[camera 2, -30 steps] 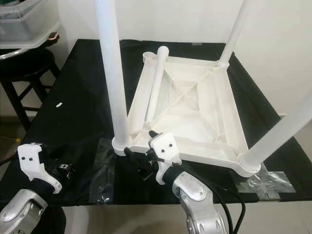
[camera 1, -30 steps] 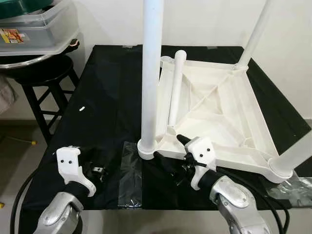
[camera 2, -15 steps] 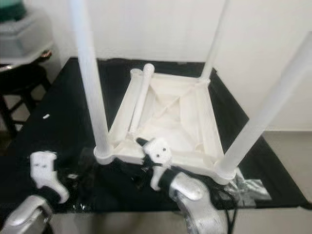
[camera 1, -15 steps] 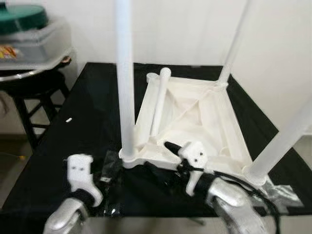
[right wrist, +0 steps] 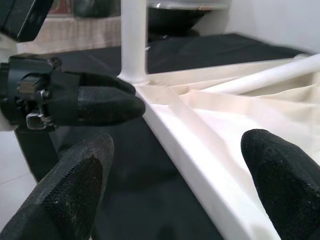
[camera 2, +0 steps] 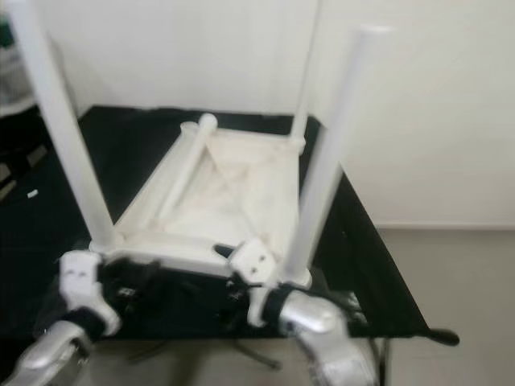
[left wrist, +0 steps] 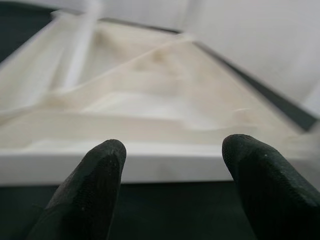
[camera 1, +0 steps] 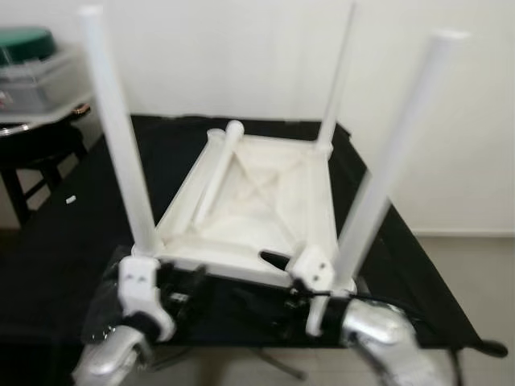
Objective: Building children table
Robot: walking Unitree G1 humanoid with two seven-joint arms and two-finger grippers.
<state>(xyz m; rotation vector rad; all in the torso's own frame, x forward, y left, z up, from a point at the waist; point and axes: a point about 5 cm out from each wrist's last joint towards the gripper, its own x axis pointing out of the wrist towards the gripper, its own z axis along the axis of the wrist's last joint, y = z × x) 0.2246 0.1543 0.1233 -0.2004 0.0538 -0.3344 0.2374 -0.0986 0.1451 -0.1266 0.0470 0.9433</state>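
The white children's table top [camera 1: 257,201] lies upside down on the black work table [camera 1: 64,241]. Three white legs stand up from its corners: near left [camera 1: 119,153], near right [camera 1: 394,153] and far right [camera 1: 338,80]. A loose fourth leg [camera 1: 213,173] lies inside the top along its left side. My left gripper [left wrist: 172,175] is open, just in front of the near rim [left wrist: 150,165]. My right gripper [right wrist: 177,180] is also open, and its fingers [right wrist: 280,180] straddle that rim [right wrist: 200,165] close to the near right leg.
A black stool [camera 1: 36,149] at the far left carries a clear bin with a green lid [camera 1: 28,44]. A small white piece [camera 1: 71,199] lies on the black surface. The work table's right edge drops to bare floor [camera 1: 475,281]. A white wall stands behind.
The head camera has shifted, so the whole upturned top and the floor at the right now show. My left gripper has closed in on the near rim, under the near left leg.
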